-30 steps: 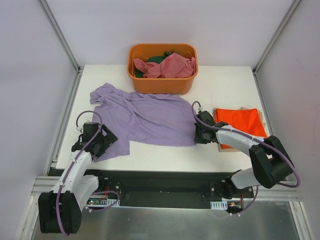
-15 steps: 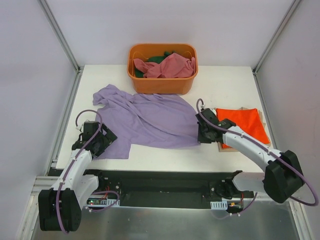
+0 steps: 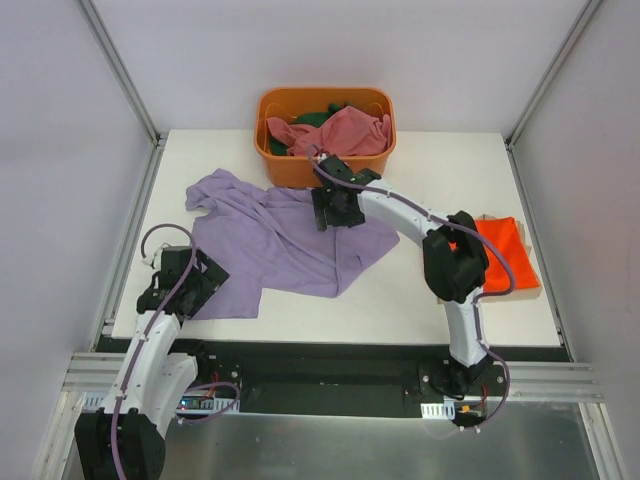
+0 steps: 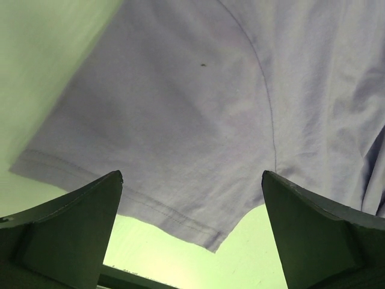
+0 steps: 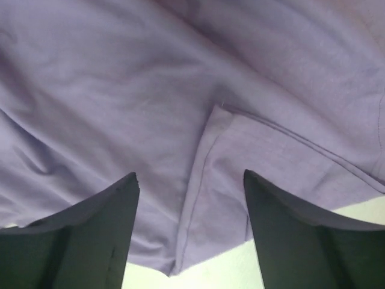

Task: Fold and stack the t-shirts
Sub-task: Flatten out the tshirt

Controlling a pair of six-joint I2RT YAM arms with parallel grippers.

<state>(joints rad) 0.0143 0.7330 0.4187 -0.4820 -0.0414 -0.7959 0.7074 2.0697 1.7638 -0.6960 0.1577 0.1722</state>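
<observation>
The lavender t-shirt (image 3: 285, 240) lies spread on the white table, its right side folded over toward the middle. My right gripper (image 3: 334, 208) hovers open over the shirt's upper edge, just in front of the tub. In the right wrist view the open gripper (image 5: 190, 177) has a folded hem flap (image 5: 222, 180) lying loose beneath it. My left gripper (image 3: 192, 284) stands wide open at the shirt's near-left corner. The left wrist view shows the open gripper (image 4: 191, 180) above the hem corner (image 4: 207, 232), not touching it. A folded orange-red t-shirt (image 3: 505, 250) lies at the right.
An orange plastic tub (image 3: 325, 170) stands at the back centre, holding a crumpled dusty pink shirt (image 3: 340, 130) and a dark green one (image 3: 318, 116). The right arm (image 3: 450, 260) arches over the table beside the orange-red shirt. Metal frame posts flank the table.
The right gripper swept up and left from the shirt's right hem toward the tub, dragging that side over the middle, then opened and let the cloth go. The left arm barely moved.
</observation>
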